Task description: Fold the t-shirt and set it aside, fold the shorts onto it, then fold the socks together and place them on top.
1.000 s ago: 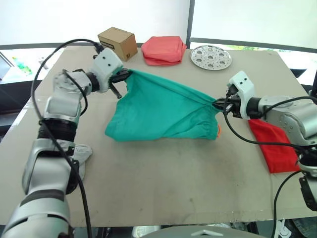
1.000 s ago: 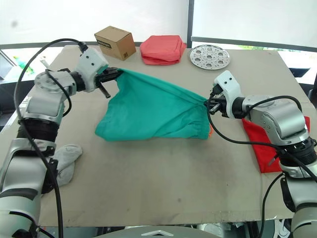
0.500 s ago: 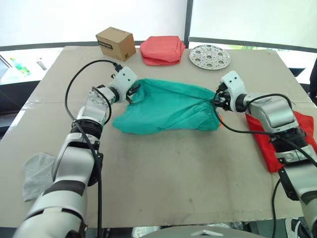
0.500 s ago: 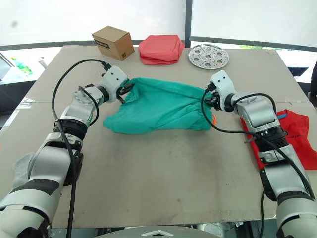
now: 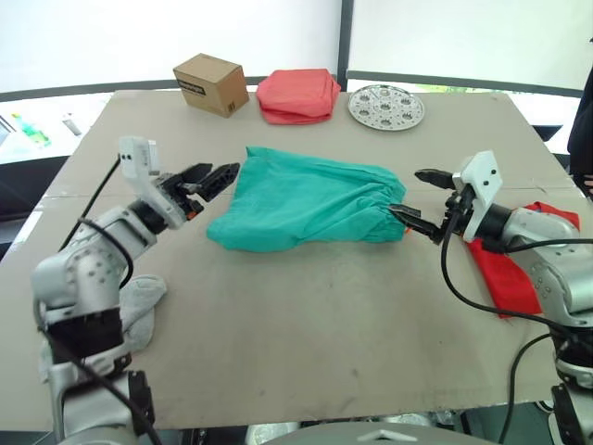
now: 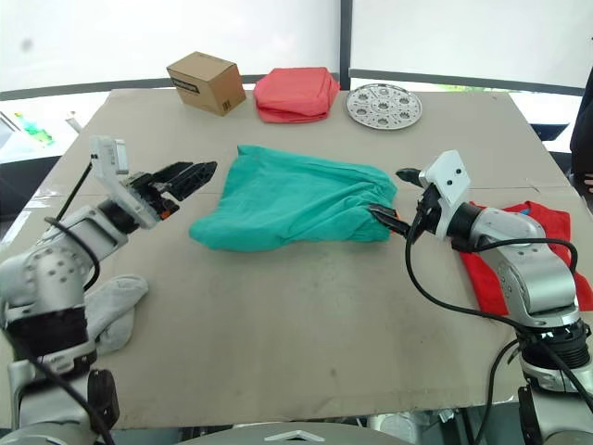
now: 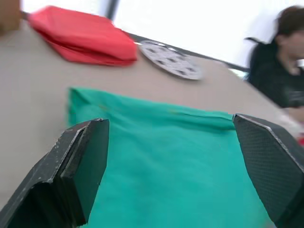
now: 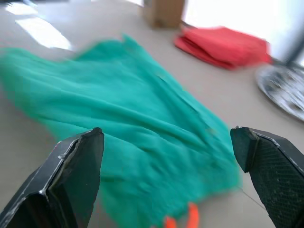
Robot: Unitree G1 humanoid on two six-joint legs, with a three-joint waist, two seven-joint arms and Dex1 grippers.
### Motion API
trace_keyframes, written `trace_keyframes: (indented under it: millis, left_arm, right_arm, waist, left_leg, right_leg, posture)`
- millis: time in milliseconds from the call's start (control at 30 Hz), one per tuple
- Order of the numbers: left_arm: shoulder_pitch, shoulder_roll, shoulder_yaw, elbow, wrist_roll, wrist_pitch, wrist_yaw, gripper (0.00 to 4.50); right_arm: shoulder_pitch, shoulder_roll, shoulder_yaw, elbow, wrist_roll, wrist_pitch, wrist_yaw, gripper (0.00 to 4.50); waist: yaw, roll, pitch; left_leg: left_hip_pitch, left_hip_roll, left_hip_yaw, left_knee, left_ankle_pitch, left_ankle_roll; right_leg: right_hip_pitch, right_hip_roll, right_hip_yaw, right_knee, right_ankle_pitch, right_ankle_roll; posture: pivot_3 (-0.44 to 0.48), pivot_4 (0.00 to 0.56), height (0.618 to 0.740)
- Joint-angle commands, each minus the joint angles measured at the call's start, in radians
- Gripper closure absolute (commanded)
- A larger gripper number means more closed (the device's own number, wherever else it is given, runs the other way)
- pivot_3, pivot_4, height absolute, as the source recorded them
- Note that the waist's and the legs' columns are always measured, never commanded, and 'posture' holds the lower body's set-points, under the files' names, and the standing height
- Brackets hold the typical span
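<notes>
Both end effectors, left (image 5: 206,176) and right (image 5: 422,197), released shorts (image 5: 306,197), opened, drew back; shorts now flat on table.

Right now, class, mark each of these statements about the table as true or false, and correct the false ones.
1. Both grippers are open and hold nothing. True: the left gripper and the right gripper are open beside the shorts.
2. The shorts hang in the air between the arms. False: they lie on the table.
3. A cardboard box stands at the far edge of the table. True.
4. The metal disc lies on top of the shorts. False: it lies apart, at the far edge.
5. A grey sock lies near the left arm. True.
</notes>
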Motion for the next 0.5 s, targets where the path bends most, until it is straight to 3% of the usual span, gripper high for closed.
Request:
trace_keyframes:
  millis: [33, 167, 233, 367, 500]
  left_arm:
    - [0.193, -0.030, 0.117, -0.201, -0.283, 0.131, 0.154, 0.06]
    - [0.451, -0.074, 0.132, -0.294, -0.497, 0.129, 0.323, 0.06]
    - [0.509, -0.101, 0.102, -0.304, -0.573, 0.095, 0.414, 0.06]
    - [0.444, -0.264, -0.035, -0.256, -0.590, -0.023, 0.673, 0.06]
    - [0.322, -0.366, -0.120, -0.148, -0.546, -0.096, 0.844, 0.06]
  right_arm:
    - [0.042, -0.002, -0.006, -0.109, 0.056, -0.032, 0.046, 0.00]
    - [0.104, 0.011, 0.026, -0.169, 0.068, -0.036, 0.046, 0.00]
    - [0.119, 0.014, 0.042, -0.176, 0.060, -0.041, 0.044, 0.00]
    - [0.122, 0.030, 0.067, -0.184, 0.054, -0.043, 0.034, 0.00]
    - [0.135, 0.023, 0.074, -0.191, 0.047, -0.053, 0.039, 0.00]
  waist:
    - [0.002, 0.000, 0.000]
    - [0.005, 0.000, 0.000]
    - [0.018, 0.000, 0.000]
    - [0.042, 0.001, -0.001]
    - [0.053, 0.000, -0.001]
  left_leg:
    - [0.002, 0.000, -0.001, 0.000, -0.002, 0.003]
    - [0.003, 0.000, -0.002, 0.000, -0.002, 0.003]
    - [0.002, -0.001, -0.004, 0.000, -0.002, 0.003]
    - [0.001, -0.006, -0.005, 0.000, -0.002, 0.003]
    - [-0.002, -0.007, -0.008, 0.003, -0.001, 0.004]
  right_leg:
    - [0.002, 0.000, 0.000, 0.000, 0.000, 0.000]
    - [0.002, -0.004, 0.001, 0.001, 0.000, -0.001]
    - [0.002, -0.004, 0.000, 0.001, -0.002, -0.005]
    - [0.002, -0.005, -0.002, 0.001, -0.003, -0.006]
    - [0.003, -0.005, -0.004, 0.001, 0.000, -0.010]
  posture:
    - [0.000, 0.150, 0.740]
    - [0.000, 0.150, 0.740]
    - [0.000, 0.150, 0.740]
    - [0.000, 0.150, 0.740]
    - [0.000, 0.150, 0.740]
